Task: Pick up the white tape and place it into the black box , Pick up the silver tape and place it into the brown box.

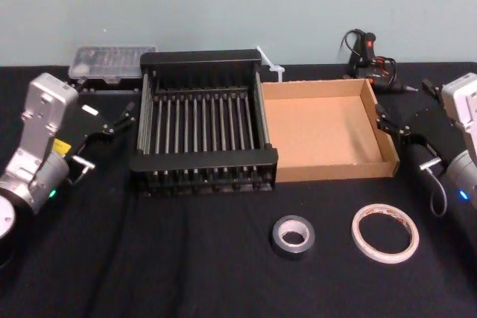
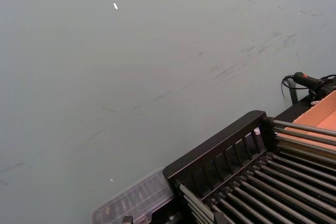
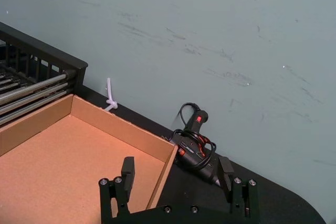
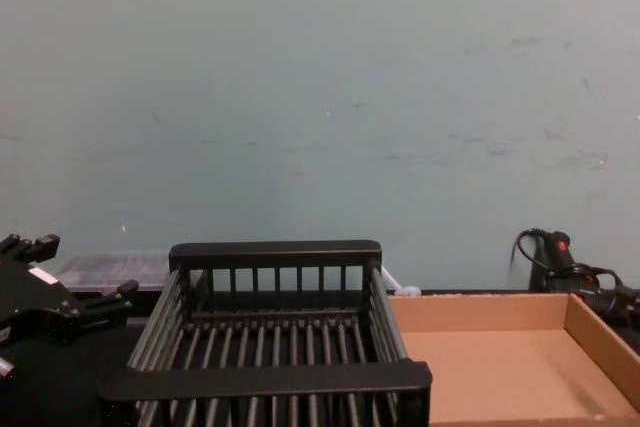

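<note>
The white tape (image 1: 384, 233) lies flat on the black cloth at the front right. Left of it lies the smaller silver tape (image 1: 293, 235). Behind them, the black box (image 1: 205, 159) stands with the brown box (image 1: 324, 132) touching its right side. Both boxes hold nothing. My right gripper (image 1: 405, 102) hovers open at the brown box's right wall, with its fingers (image 3: 127, 169) spread over that wall. My left gripper (image 1: 123, 117) stands open just left of the black box (image 4: 270, 379) and holds nothing.
A clear plastic case (image 1: 112, 61) sits left of the black box's back end. A black glue gun (image 1: 365, 46) with a cable lies at the back right, beside a small white clip (image 1: 272, 65). A wall closes the far side.
</note>
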`<act>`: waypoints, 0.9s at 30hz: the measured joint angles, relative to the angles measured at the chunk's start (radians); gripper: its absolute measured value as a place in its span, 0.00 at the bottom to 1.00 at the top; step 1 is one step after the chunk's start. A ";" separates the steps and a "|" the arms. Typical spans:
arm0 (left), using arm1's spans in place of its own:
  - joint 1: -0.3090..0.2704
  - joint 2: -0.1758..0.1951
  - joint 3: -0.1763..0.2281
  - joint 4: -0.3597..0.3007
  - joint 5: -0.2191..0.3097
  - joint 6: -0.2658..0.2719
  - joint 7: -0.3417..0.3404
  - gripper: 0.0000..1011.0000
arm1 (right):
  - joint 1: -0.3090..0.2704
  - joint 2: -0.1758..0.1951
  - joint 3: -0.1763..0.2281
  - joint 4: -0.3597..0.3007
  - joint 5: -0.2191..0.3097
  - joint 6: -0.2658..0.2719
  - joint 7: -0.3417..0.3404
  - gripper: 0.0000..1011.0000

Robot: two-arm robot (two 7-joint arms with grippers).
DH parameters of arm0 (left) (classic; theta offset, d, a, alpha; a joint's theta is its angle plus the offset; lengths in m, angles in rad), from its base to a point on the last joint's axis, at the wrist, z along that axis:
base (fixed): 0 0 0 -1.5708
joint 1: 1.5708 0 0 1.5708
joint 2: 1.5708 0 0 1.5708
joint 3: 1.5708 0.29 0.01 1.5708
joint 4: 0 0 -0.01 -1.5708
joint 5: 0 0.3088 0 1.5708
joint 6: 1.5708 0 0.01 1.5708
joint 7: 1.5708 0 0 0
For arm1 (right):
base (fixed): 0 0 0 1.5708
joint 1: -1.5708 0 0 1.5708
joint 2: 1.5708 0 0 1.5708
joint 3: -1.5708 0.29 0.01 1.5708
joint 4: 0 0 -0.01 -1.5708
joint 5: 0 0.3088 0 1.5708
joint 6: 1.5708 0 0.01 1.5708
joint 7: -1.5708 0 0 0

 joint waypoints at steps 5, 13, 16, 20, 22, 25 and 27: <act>0.000 0.000 0.000 0.000 0.000 0.000 0.000 0.99 | 0.000 0.000 0.000 0.000 0.000 0.000 0.000 0.99; 0.000 0.000 0.000 0.000 0.000 0.000 0.000 0.99 | 0.000 0.000 0.000 0.000 0.000 0.000 0.000 0.99; 0.000 0.000 0.000 0.000 0.000 0.000 0.000 0.99 | 0.000 0.000 0.000 0.000 0.000 0.000 0.000 0.99; 0.000 0.000 0.000 0.000 0.000 0.000 0.000 0.99 | 0.000 0.000 0.000 0.000 0.000 0.000 0.000 0.99; 0.000 0.000 0.000 0.000 0.000 0.000 0.000 0.99 | 0.000 0.000 0.000 0.000 0.000 0.000 0.000 0.99; 0.000 0.000 0.000 0.000 0.000 0.000 0.000 0.99 | 0.000 0.000 0.000 0.000 0.000 0.000 0.000 0.99; 0.000 0.000 0.000 0.000 0.000 0.000 0.000 0.99 | 0.000 0.000 0.000 0.000 0.000 0.000 0.000 0.99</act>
